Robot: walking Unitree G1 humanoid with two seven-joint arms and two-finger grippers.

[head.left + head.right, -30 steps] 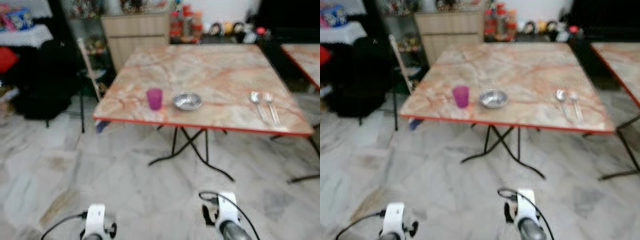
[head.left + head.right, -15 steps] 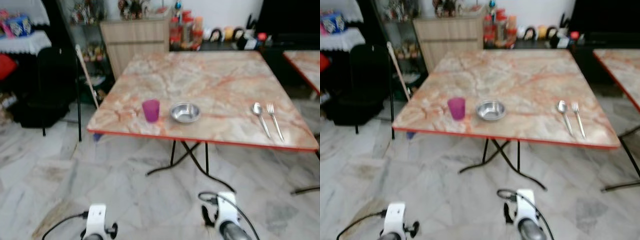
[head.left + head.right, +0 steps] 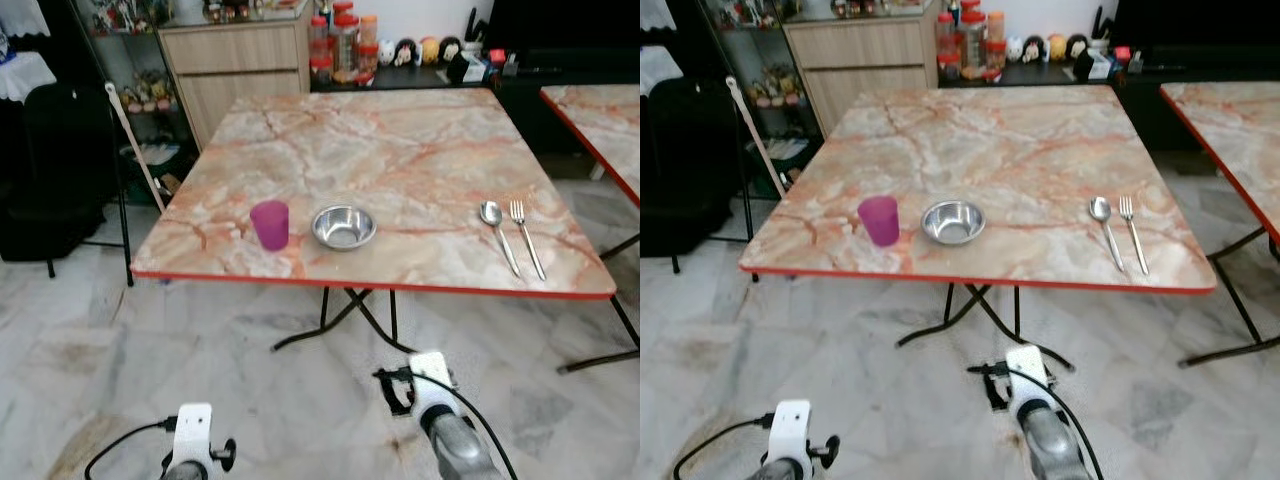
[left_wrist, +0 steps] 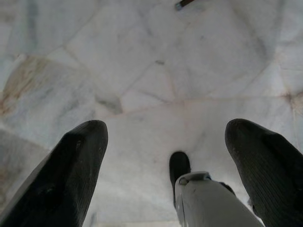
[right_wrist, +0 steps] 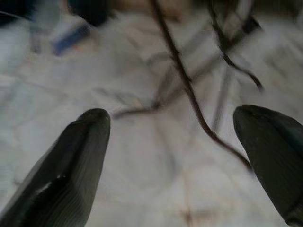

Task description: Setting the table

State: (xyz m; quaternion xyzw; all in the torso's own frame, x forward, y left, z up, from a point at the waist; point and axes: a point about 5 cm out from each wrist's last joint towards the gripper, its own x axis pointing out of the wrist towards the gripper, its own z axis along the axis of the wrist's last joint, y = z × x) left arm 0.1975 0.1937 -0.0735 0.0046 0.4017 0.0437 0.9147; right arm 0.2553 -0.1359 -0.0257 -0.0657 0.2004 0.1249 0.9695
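cup (image 3: 269, 223), bowl (image 3: 343, 226) on table (image 3: 400, 150); fingers (image 4: 71, 175) spread above floor (image 4: 156, 71)

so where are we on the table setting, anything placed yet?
On the table: purple cup and steel bowl side by side near the front edge, spoon and fork together apart to the right. Left gripper and right gripper are open, empty, low over the floor. Left: bringing the cutlery to the bowl.

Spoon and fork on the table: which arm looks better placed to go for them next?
Probably the right. The spoon and fork lie on the table's right side, and the open right gripper is raised nearer.
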